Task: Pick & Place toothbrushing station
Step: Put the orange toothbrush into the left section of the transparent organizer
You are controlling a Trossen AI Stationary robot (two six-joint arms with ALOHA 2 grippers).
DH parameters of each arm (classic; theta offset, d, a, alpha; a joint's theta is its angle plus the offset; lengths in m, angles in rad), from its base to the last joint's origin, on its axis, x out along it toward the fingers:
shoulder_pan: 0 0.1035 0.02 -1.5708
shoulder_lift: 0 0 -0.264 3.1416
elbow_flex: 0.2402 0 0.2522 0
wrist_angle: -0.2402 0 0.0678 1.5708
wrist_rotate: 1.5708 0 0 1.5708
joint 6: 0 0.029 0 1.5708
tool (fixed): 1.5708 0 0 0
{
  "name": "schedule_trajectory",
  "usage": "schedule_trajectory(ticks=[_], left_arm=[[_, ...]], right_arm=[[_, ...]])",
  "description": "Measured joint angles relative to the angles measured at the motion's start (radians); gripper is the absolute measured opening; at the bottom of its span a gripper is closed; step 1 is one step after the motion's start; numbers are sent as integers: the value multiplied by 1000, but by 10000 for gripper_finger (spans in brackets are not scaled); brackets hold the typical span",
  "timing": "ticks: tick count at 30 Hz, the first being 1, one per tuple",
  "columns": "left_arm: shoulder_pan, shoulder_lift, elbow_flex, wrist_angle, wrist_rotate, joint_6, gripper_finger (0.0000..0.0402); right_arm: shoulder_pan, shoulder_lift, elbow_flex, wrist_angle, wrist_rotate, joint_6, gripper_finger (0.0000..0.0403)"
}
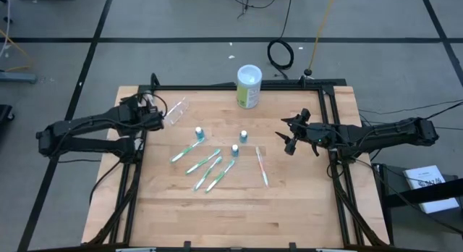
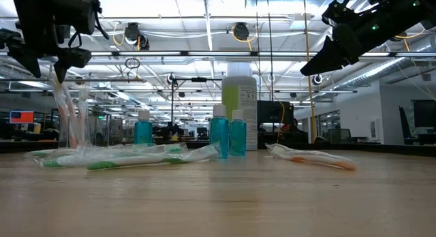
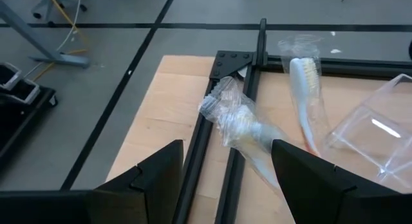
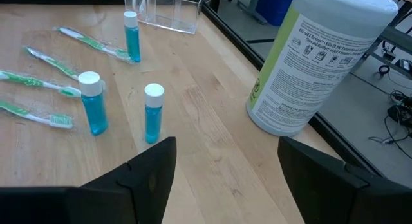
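The wooden bench (image 1: 289,201) carries everything, with my two arms reaching in from its opposite sides. The biggest thing on it is the green-and-white canister (image 1: 248,86), standing upright at the far edge, just ahead of my right jaws (image 1: 290,136) and off to one side of them (its printed label fills much of my right wrist view). My right jaws hang above the bench with their fingers apart, holding nothing.

Next down in size is the clear plastic box (image 1: 176,111), which sits just in front of my left jaws (image 1: 156,116) near the bench's far corner on that side. My left jaws stand apart too, raised off the wood, with two wrapped pale toothbrushes standing between and just beyond their fingers; I cannot tell whether either finger touches them.

Between my two jaws lie four wrapped green-and-white toothbrushes (image 1: 204,164), loosely fanned on the wood. A pinkish toothbrush (image 1: 261,166) lies apart, nearer my right jaws.

Smallest are three teal white-capped tubes (image 1: 235,149), upright among the brushes.
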Motion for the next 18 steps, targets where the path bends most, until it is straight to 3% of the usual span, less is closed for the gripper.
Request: schedule_trajectory(ticks=[14,18], left_arm=[[-104,0,55,0,20,22,239],[-157,0,93,5,8,35,239]], right_arm=[[0,0,0,0,-2,1,263],[2,7,0,16,-54,41,263]])
